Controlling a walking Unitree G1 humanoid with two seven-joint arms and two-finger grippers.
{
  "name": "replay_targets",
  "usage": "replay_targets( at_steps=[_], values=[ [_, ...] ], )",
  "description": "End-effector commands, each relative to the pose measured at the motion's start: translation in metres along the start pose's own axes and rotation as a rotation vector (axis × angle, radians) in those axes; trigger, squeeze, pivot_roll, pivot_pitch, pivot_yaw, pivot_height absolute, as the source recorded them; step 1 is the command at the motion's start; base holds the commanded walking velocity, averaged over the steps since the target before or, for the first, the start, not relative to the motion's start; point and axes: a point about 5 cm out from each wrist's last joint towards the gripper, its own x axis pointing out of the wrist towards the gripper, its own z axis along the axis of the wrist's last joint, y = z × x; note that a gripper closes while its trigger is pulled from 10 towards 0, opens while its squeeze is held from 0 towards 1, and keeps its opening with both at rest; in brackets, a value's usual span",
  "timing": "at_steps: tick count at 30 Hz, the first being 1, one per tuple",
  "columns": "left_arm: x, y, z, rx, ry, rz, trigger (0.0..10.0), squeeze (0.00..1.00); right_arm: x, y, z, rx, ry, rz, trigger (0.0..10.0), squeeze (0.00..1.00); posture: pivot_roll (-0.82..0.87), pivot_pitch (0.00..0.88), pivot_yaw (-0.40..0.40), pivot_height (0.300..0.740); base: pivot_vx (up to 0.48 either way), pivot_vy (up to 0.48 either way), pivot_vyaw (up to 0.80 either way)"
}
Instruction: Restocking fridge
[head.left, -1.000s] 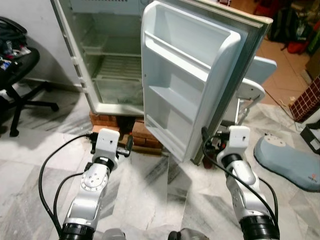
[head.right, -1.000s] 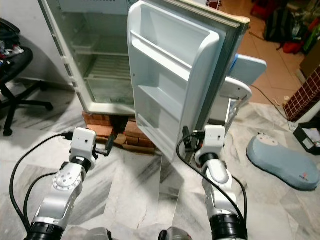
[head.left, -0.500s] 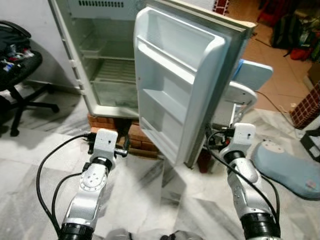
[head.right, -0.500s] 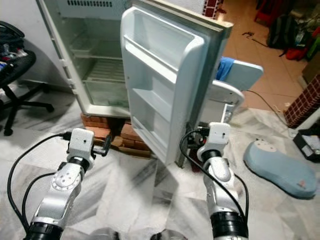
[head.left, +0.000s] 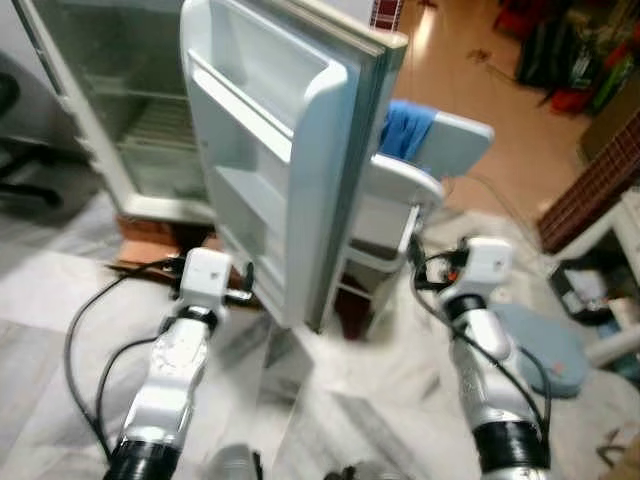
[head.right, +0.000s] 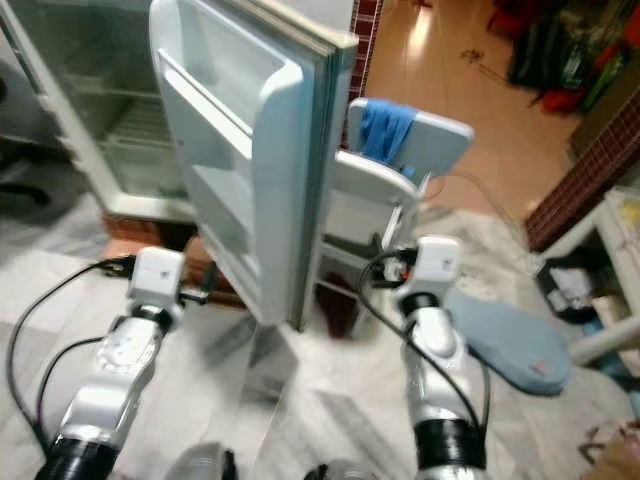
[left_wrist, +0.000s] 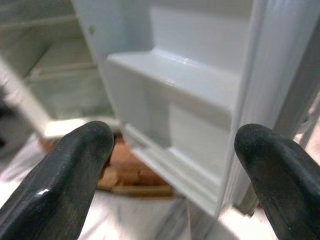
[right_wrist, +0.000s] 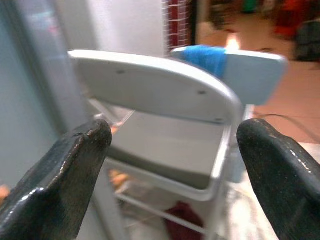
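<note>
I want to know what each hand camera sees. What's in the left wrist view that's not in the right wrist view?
Left wrist view: the fridge door's inner shelves, the open fridge cabinet and bricks beneath it. Right wrist view: a grey chair with a blue cloth on another chair behind, and a tan floor beyond. Both look out between two black fingers spread apart, holding nothing, with the door's edge in sight.

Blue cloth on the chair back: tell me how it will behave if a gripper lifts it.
The blue cloth hangs in folds over the pale blue chair, so it is probably floppy and would sag from one pinch point. It looks thin, hence likely light. Draped loosely, it should slide off without tipping the chair.
</note>
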Motion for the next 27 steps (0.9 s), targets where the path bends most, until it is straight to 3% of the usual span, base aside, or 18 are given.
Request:
replay_targets(
  at_steps=[1,6,11,18,27],
  values=[
    [-0.003,0.001,-0.006,-0.019,0.019,0.018,10.0,0.0,0.0,-0.001,0.003,-0.014,-0.013,0.007,10.0,0.0,0.05,0.054,-0.034,0.74,0.0,-0.251,0.79],
    [-0.006,0.004,-0.01,-0.034,0.023,0.039,10.0,0.0,-0.001,-0.005,-0.004,-0.011,0.015,-0.023,10.0,0.0,0.07,0.056,-0.052,0.74,0.0,0.0,0.8],
    [-0.005,0.012,-0.009,-0.036,0.021,0.072,10.0,0.0,0.008,0.002,0.0,-0.013,0.008,-0.017,10.0,0.0,0.09,0.065,-0.048,0.74,0.0,0.0,0.76],
    [-0.008,0.014,-0.003,-0.036,-0.02,0.075,10.0,0.0,0.025,0.002,0.012,0.001,-0.02,-0.033,10.0,0.0,0.1,0.061,-0.044,0.74,0.0,0.0,0.0],
    [-0.014,0.009,-0.005,-0.058,-0.026,0.04,10.0,0.0,0.017,-0.005,0.009,-0.016,-0.027,-0.068,10.0,0.0,0.09,0.056,-0.04,0.74,0.24,0.0,0.0]
  ],
)
